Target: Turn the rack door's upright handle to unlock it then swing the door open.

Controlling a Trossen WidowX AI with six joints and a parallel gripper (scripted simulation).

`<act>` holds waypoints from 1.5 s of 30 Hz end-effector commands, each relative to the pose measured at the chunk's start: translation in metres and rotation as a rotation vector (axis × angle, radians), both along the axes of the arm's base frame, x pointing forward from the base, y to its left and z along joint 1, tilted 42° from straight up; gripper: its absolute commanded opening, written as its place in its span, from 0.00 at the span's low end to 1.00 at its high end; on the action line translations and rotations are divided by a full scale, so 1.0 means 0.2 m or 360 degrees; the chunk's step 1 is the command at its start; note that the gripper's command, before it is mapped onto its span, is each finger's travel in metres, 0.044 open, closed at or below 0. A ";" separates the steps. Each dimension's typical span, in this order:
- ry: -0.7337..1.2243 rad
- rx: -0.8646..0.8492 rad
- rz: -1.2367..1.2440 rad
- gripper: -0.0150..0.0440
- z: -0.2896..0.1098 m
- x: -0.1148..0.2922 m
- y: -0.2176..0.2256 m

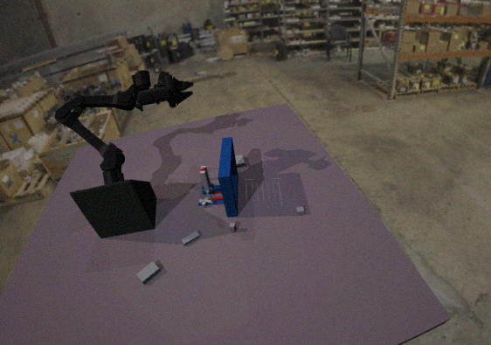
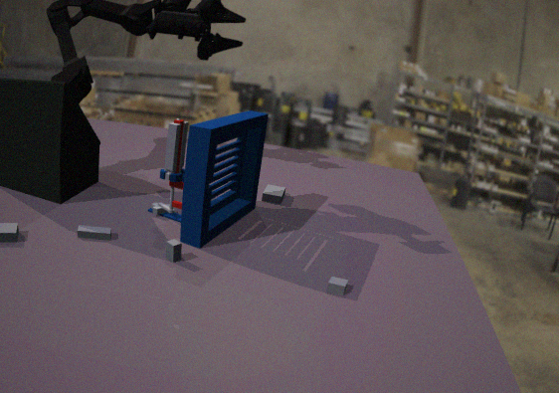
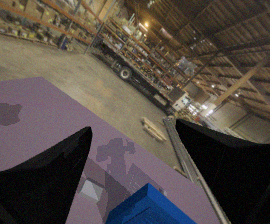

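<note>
Claw [image 1: 191, 88] [image 2: 242, 32] [image 3: 134, 126] open and empty, blue frame [image 1: 227, 177] [image 2: 197, 187] [image 3: 147, 207] upright

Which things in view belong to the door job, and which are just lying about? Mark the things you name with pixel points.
For the job:
- black gripper [image 1: 192, 88] [image 2: 244, 32], open
- blue rectangular frame with slats [image 1: 227, 177] [image 2: 196, 187] [image 3: 146, 202]
- upright grey-and-red handle [image 1: 204, 178] [image 2: 173, 148]
- pinkish-purple table [image 1: 306, 273] [image 2: 298, 341] [image 3: 31, 115]

Just lying about:
- five small grey blocks [image 1: 148, 272] [image 2: 94, 232] [image 3: 91, 190]
- blurred warehouse shelving behind

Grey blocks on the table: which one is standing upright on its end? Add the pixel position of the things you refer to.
The small block [image 1: 232, 227] [image 2: 173, 251] just before the blue frame's near lower corner; it is taller than wide, others lie flatter.
</note>
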State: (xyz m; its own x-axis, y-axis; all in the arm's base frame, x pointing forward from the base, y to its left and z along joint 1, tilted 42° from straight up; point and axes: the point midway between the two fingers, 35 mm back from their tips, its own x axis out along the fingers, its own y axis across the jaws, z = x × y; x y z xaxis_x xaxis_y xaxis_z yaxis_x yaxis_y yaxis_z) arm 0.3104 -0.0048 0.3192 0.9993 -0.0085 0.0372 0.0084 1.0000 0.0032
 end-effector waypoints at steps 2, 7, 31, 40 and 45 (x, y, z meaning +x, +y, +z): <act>0.0026 -0.0006 -0.0001 0.84 -0.01 0.01 -0.01; 0.0216 -0.0042 -0.0009 0.75 -0.10 0.09 -0.05; 0.1095 0.0059 0.0004 0.75 -0.62 0.29 -0.35; 0.1408 0.0156 0.0059 0.75 -0.80 0.29 -0.44; 0.1571 0.0233 0.0099 0.75 -0.90 0.28 -0.49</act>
